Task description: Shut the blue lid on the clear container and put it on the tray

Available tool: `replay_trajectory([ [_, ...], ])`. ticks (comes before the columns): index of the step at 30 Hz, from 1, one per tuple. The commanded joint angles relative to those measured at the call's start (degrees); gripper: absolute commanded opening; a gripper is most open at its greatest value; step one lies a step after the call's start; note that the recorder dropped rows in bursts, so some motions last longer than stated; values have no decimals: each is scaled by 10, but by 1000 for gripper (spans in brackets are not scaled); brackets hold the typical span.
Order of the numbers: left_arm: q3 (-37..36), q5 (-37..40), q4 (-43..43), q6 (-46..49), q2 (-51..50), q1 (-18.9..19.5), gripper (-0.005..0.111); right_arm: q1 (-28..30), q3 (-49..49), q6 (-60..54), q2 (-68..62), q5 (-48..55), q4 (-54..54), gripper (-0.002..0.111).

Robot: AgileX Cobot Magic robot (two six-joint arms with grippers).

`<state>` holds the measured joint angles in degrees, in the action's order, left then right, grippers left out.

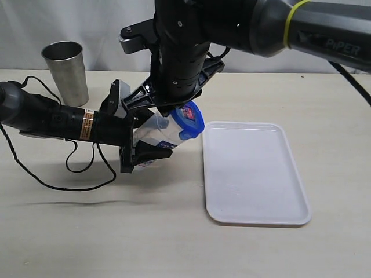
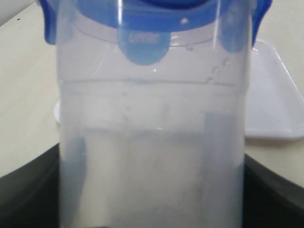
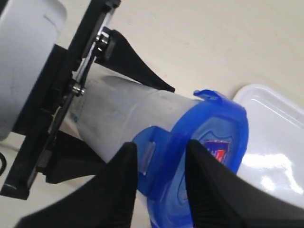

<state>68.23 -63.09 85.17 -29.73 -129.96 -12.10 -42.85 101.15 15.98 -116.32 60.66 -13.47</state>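
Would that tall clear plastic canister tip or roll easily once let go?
Probably light: the tall clear plastic canister looks empty. Upright it may tip, being tall and narrow; on its side, the round wall would likely roll.

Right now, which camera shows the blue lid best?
The right wrist view: the blue lid shows its top, sticker and a flap close up. The exterior view shows it small, partly hidden by the right arm. The left wrist view shows only its rim on the clear container.

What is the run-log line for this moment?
left gripper: holding clear container, tilted | right gripper: fingers straddle blue lid, grip unclear | tray: container not yet on it
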Motion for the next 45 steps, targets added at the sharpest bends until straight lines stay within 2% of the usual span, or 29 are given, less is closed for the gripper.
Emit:
replay_trajectory([
  [1,0,-49,-6,10,2,-6,0,-33,5,-8,-39,31,-16,26],
  [5,0,-49,-6,10,2,-6,0,-34,72,-67,-21,39,40,32],
  [8,0,-49,-6,10,2,-6,0,-33,81,-89,25,46,40,44],
  [10,0,-49,-9,10,2,-6,0,-33,80,-92,60,49,31,43],
  [13,0,-50,-9,11,2,-6,0,-33,59,-92,121,25,1,33],
  [15,0,-68,-25,11,2,-6,0,-33,1,-92,174,-36,-13,21],
  [19,0,-69,-34,13,2,-6,0,-33,-102,-92,256,-137,-17,5],
  [31,0,-69,-53,12,2,-6,0,-33,-489,-89,513,-486,-24,5],
  [36,0,-69,-57,12,2,-6,0,-33,-610,-89,621,-596,-22,5],
  [45,0,-69,-82,7,2,-26,0,-31,-733,-89,821,-639,-18,5],
])
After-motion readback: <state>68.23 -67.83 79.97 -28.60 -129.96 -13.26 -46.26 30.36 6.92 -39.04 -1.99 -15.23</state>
